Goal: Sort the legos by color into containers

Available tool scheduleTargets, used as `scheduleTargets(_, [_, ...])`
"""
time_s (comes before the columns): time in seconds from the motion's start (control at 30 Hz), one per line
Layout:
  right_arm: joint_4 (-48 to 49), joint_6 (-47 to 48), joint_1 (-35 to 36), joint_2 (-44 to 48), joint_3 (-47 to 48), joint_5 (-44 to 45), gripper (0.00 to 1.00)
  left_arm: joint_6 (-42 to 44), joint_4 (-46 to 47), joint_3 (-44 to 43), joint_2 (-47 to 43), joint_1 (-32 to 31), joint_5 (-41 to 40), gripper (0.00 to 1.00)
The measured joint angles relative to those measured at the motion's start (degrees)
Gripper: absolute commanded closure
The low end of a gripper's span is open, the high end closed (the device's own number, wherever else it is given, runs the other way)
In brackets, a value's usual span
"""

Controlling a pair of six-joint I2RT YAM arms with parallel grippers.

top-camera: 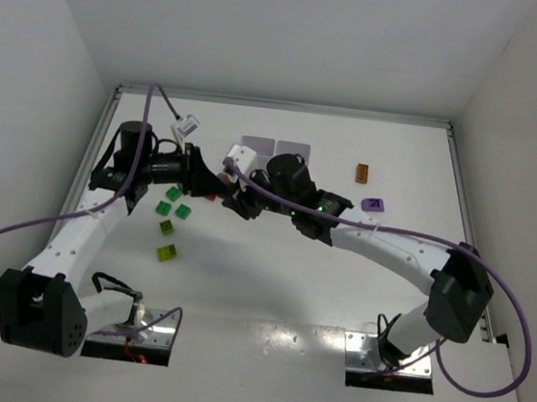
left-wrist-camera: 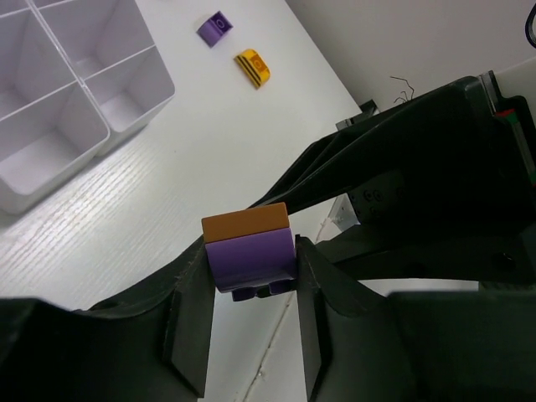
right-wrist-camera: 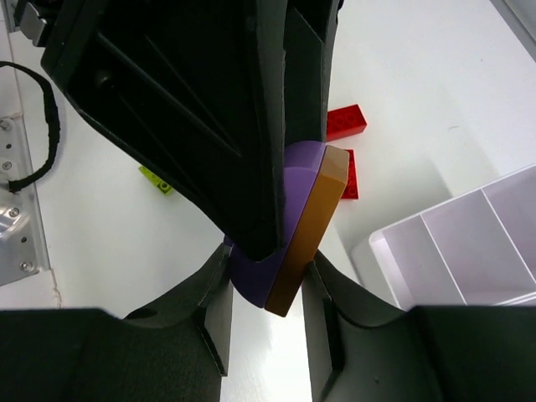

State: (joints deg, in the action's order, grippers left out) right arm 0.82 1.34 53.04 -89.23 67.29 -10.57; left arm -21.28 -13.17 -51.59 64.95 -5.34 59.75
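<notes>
Where the two arms reach in over the table [top-camera: 268,288] from either side, their wrists meet nose to nose. The left gripper [top-camera: 197,172] points at the right arm and the right gripper [top-camera: 238,198] points back at it. Both are closed on one clump [left-wrist-camera: 249,247] of two joined legos, held off the table: a purple brick [left-wrist-camera: 251,258] with an orange-brown brick [left-wrist-camera: 245,223] flat against it. The left fingers [left-wrist-camera: 191,318] clamp the purple brick by two opposite sides. The right fingers [right-wrist-camera: 216,310] squeeze across the pair, one pad on purple and the other on orange-brown. The left gripper's black body is directly ahead of them and fills much of that view.

From above the clump can only partly be made out, because the two gripper bodies cover most of it. The tray [top-camera: 275,147] lies just beyond the right gripper, its nearer part hidden by that arm. Both wrist views cut it off at the frame edge, so only some compartments show. Past the right fingers, two red bricks [right-wrist-camera: 345,122] lie partly behind the left gripper, and a lime brick [right-wrist-camera: 157,178] peeks out on its other side. Far ahead of the left fingers lie a loose purple lego [left-wrist-camera: 216,28] and a yellow-orange lego [left-wrist-camera: 253,67]. Several green bricks [top-camera: 173,193] lie just beside the left gripper, toward the arm bases.
</notes>
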Motion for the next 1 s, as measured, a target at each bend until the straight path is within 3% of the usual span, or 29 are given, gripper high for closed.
scheduleTargets(0.13, [0.2, 0.2, 0.0, 0.0, 0.0, 0.3, 0.97, -0.4, 0.2, -0.1, 0.3, 0.0, 0.0, 0.96])
scheduleTargets(0.17, [0.1, 0.2, 0.0, 0.0, 0.0, 0.5, 0.89, -0.4, 0.3, -0.1, 0.3, 0.0, 0.1, 0.98])
scheduleTargets(0.2, [0.2, 0.2, -0.1, 0.0, 0.0, 0.7, 0.68, -0.3, 0.4, -0.1, 0.3, 0.0, 0.2, 0.98])
scheduleTargets(0.3, [0.0, -0.6, -0.9, 0.0, 0.0, -0.7, 0.42, 0.5, 0.6, 0.3, -0.1, 0.0, 0.7, 1.0])
scheduleTargets(0.4, [-0.5, -2.0, -3.6, 0.0, 0.1, -5.5, 0.33, 2.0, 1.1, 2.6, -2.2, 0.0, 1.4, 1.0])
scheduleTargets(0.7, [-7.6, -4.3, -13.5, 2.5, 0.1, -25.8, 0.29, 7.0, 1.4, 5.0, -7.2, 0.1, 5.7, 1.0])
scheduleTargets(0.9, [-12.2, -5.2, -20.2, 3.0, 0.1, -42.9, 0.29, 9.3, 1.2, 5.0, -4.4, 0.2, 8.9, 1.0])
scheduleTargets(1.0, [-9.2, -10.4, -21.5, 2.7, -0.1, -50.7, 0.33, 10.7, 0.9, 5.0, -2.0, 0.2, 10.7, 1.0])
